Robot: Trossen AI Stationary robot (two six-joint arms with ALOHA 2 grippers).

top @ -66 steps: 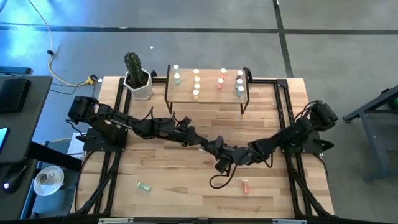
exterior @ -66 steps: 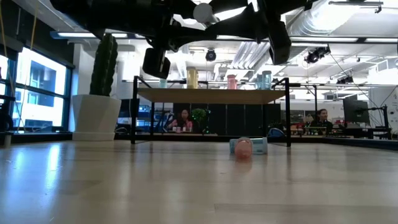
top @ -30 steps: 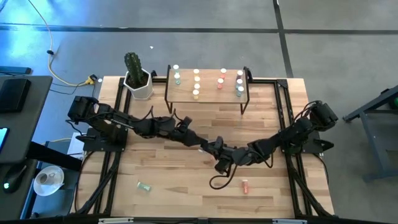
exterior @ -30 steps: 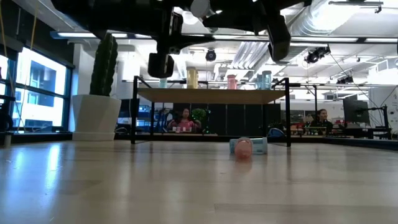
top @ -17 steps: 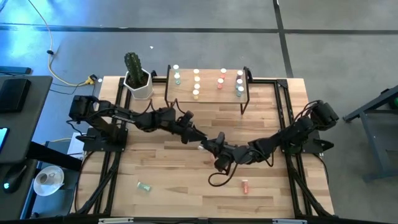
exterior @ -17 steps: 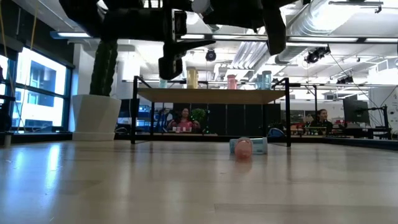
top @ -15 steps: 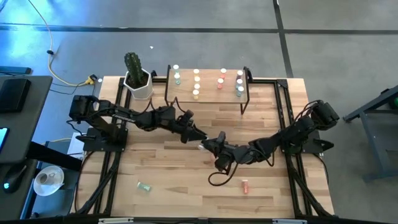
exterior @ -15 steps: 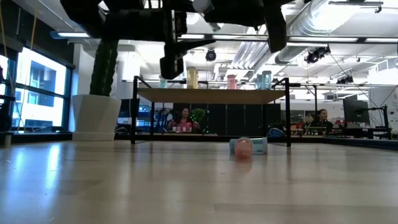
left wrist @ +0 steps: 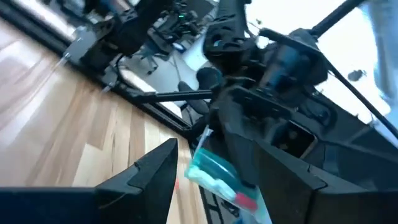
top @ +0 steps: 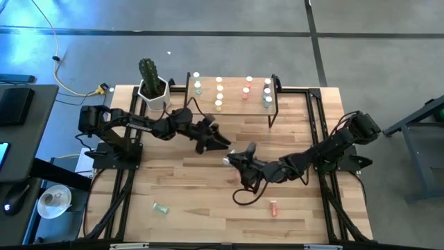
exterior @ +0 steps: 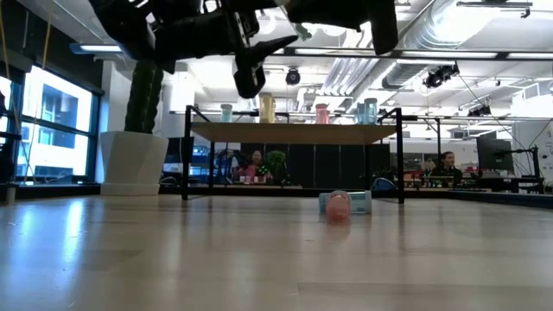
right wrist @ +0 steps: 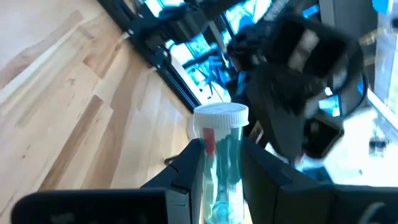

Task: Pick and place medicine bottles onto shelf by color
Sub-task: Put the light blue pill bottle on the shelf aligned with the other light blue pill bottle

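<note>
I see a teal bottle (right wrist: 219, 163) with a white cap pinched between the fingers (right wrist: 186, 165) of my right gripper (top: 232, 159), its cap end sticking out past the fingertips, held above the middle of the table (top: 180, 198). Just beyond that cap sits my left gripper (top: 214, 141), jaws spread and holding nothing; from its wrist camera the same bottle shows between and beyond its dark fingers (left wrist: 155, 171), without touching them. Farther out past the left gripper stands the shelf (top: 232, 101), carrying rows of upright bottles (top: 219, 95): greenish, yellow, pink and pale blue. On the near side of the right gripper, a pink bottle (top: 273, 207) lies on its side on the wood, and a green bottle (top: 161, 207) lies well apart from it toward the left arm's side. A potted cactus (top: 152, 85) stands just beside the shelf.
</note>
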